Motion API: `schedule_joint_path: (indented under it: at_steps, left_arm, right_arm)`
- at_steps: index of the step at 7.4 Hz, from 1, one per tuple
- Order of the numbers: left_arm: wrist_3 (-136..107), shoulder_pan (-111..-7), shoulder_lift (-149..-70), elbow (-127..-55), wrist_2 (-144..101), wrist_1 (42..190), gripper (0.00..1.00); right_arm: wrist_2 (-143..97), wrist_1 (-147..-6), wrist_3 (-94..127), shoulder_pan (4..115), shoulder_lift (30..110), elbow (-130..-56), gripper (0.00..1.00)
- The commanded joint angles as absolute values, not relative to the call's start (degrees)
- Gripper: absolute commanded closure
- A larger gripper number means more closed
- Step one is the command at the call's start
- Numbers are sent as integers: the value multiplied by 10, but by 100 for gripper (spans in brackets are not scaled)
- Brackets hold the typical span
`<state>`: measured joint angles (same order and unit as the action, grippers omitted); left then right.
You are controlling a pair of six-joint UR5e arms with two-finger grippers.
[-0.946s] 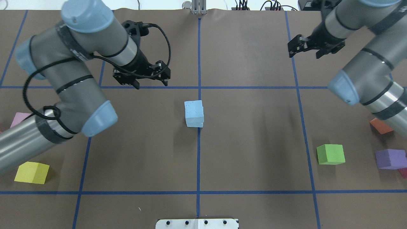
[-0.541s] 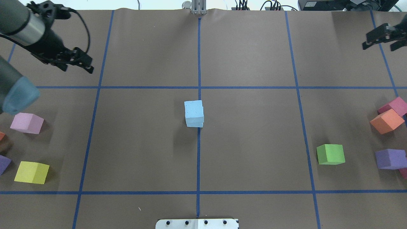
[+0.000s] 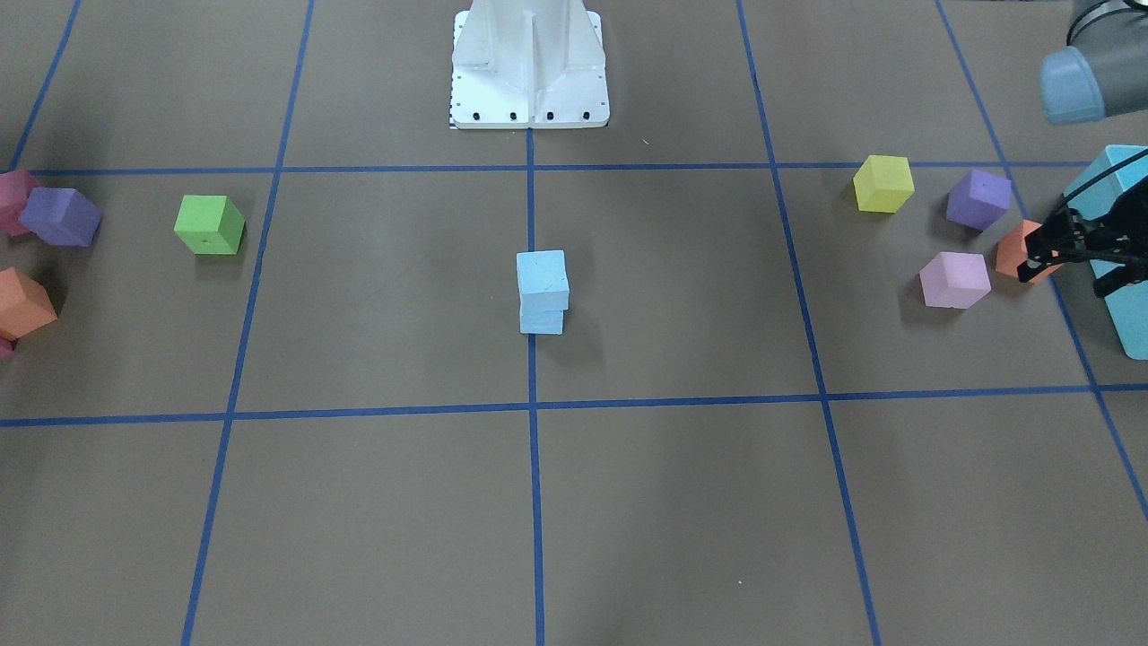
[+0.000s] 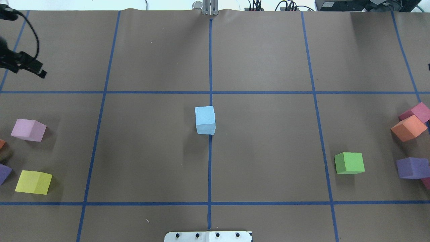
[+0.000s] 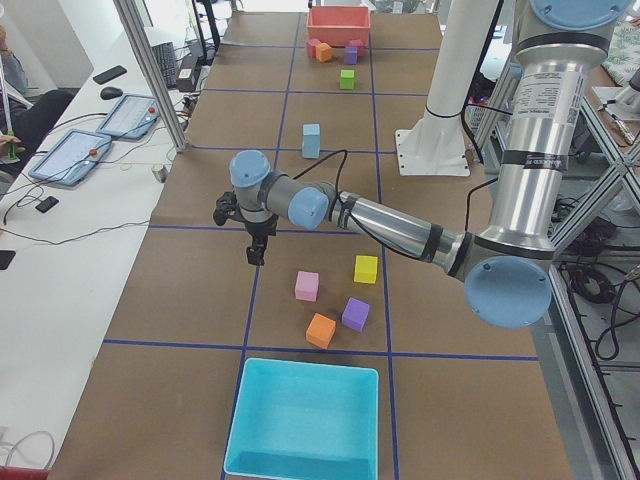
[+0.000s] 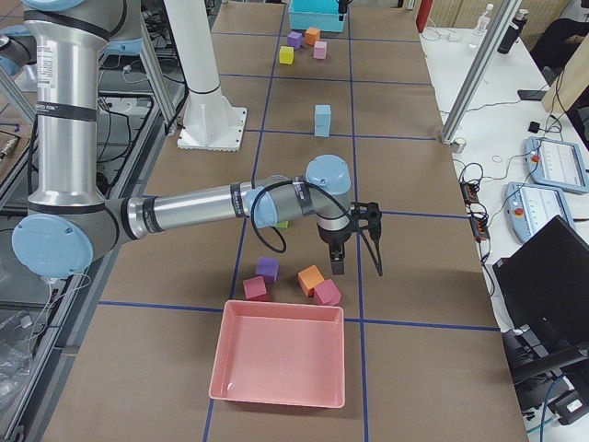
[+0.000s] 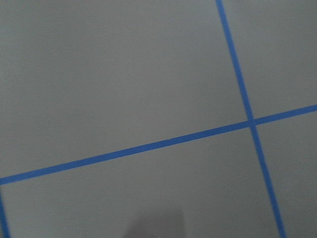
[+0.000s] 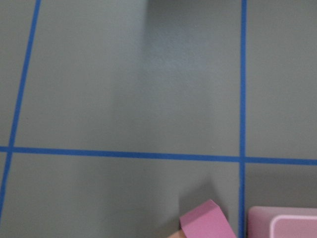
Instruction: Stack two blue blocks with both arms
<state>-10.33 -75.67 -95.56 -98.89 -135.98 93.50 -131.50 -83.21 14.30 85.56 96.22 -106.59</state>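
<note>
A table [image 4: 268, 151] covered in brown paper is divided into squares by blue tape lines [image 4: 268, 203]; a white side bench [image 5: 70, 285] and an aluminium post [image 5: 150, 70] are seen alongside.

I count two blue blocks [image 4: 205, 117], two orange cubes [image 4: 408, 128], two purple cubes [image 4: 411, 168], three pink-to-crimson cubes [image 4: 28, 130], one green cube [image 4: 349, 163], one yellow cube [image 4: 33, 182], one turquoise bin [image 5: 300, 420], one pink bin [image 6: 276, 354], two arms [image 5: 400, 225].

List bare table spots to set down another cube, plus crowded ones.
Free: both sides of the blue blocks, out to the green cube on the robot's right and the yellow cube on its left; also the far middle squares. Crowded: both table ends, with clustered cubes; left gripper hovers far-left.
</note>
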Motion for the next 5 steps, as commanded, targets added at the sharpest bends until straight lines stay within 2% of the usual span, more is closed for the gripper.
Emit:
schedule_joint_path:
  at_steps: [1, 5]
  left_arm:
    - [-42, -808, -922, -935, -1369, 936, 1]
    - [-42, -814, -896, -934, -1378, 935, 1]
  right_arm:
    - [-1315, -833, 136, 866, 987, -1069, 0]
    - [-1314, -833, 136, 866, 993, -1069, 0]
